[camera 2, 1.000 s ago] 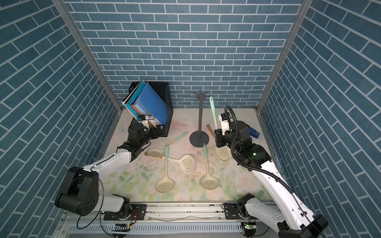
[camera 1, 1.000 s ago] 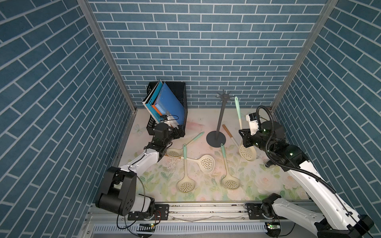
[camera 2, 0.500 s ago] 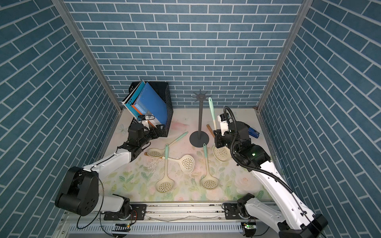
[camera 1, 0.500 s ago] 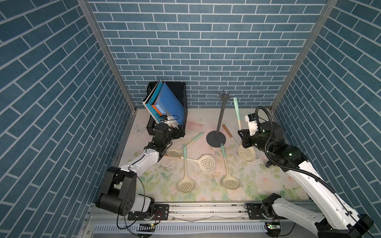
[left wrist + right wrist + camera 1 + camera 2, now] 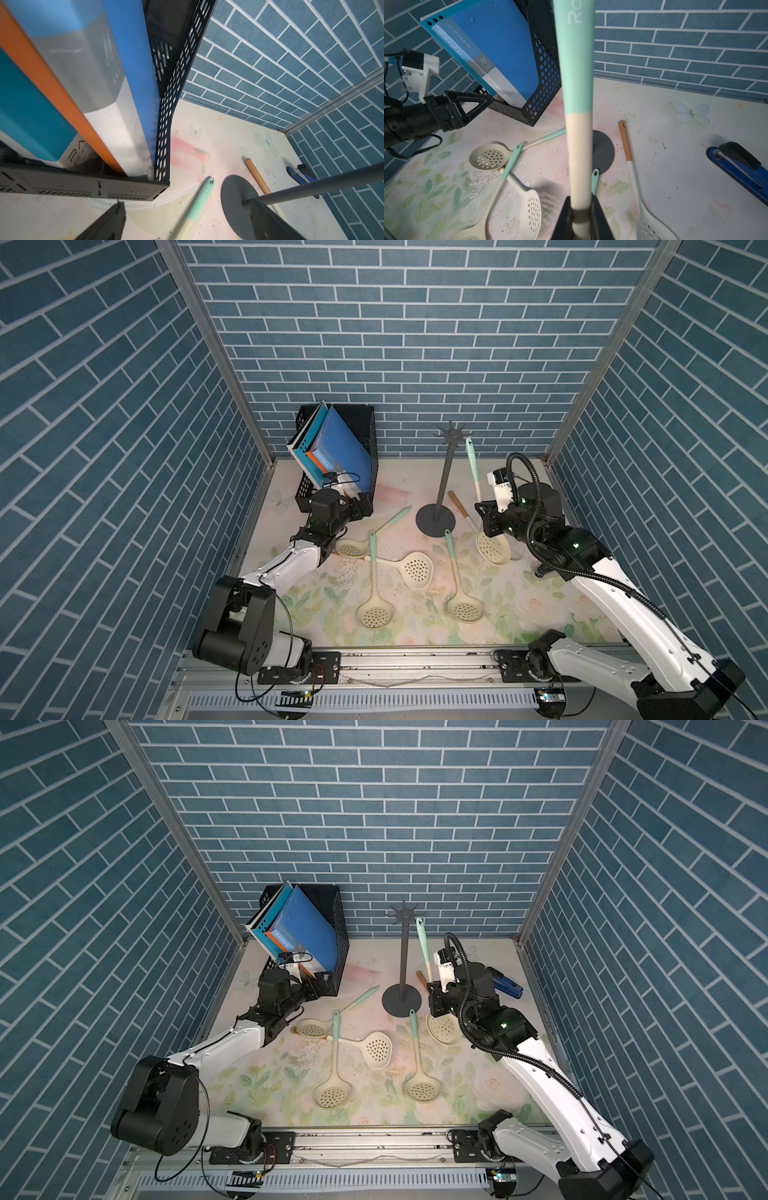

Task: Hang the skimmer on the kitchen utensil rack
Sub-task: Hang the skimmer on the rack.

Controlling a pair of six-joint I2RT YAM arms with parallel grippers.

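Skimmer [image 5: 476, 472] gripped by right pincer [image 5: 485, 510], clenched on cream shank just above perforated bowl. Handle is held near upright, bowl down, so that hanging hole in mint tip can be offered to a hook. Tip is seen just beside crown of kitchen utensil rack [image 5: 446, 477]; whether hole is already hooked cannot be told. Left pincer [image 5: 358, 506] released, empty, set low beside file box [image 5: 365, 439], well apart from rack, likely so approach is unobstructed. Spare skimmers [image 5: 409, 568] laid flat on bench [image 5: 540, 605].
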